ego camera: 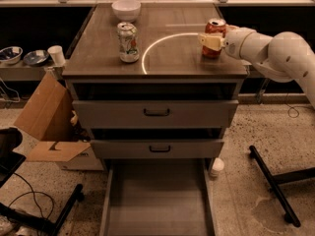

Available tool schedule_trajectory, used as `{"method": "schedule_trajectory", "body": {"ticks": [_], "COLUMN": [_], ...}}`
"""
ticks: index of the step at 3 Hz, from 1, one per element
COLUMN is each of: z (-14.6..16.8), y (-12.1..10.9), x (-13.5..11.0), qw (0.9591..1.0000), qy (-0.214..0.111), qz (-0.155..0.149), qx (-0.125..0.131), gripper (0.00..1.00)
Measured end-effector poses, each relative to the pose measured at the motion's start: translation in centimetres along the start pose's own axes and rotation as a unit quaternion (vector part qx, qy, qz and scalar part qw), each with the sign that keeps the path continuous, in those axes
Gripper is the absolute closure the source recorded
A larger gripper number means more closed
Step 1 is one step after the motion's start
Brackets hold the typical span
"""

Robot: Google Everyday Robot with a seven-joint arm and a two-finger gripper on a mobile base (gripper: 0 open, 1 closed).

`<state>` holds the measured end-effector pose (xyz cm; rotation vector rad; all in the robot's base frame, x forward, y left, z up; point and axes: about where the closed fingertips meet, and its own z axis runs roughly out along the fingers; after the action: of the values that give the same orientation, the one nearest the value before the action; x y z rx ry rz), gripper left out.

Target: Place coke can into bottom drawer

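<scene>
Brown cabinet top (pixel 172 63), white bowl (pixel 126 9) at rear, white-and-green can (pixel 128 42) left, coke can (pixel 216 28) right, pincer (pixel 211 41) at it.

At the upper right of the frame, the gripper (pixel 210 41) is being seen against the coke can (pixel 215 29). Its casing is being shown as smooth, matt cream plastic, and the arm (pixel 285 53) behind it as glossy white plastic. The can's red metal skin is being lit to a soft shine. The surface (pixel 167 58) is being presented as smooth, brown and faintly glossy. The bottom drawer (pixel 157 200), at lower centre, is being shown as matt grey metal, and the box (pixel 42 117) at left as rough brown cardboard.
</scene>
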<state>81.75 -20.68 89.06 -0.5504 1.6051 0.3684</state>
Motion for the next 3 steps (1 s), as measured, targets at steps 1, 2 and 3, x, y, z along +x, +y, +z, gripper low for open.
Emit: {"method": "schedule_trajectory", "body": {"ticks": [1,2,3], "z": [0.0,0.0,-0.7], "y": [0.0,0.0,1.0], "x": [0.0,0.0,-1.7], "qw": [1.0,1.0,0.9998], "qy": [0.0,0.0,-0.013], "qz": [0.0,0.0,-0.012], "qx": [0.0,0.0,-0.006], "gripper": [0.64,0.88,1.0]}}
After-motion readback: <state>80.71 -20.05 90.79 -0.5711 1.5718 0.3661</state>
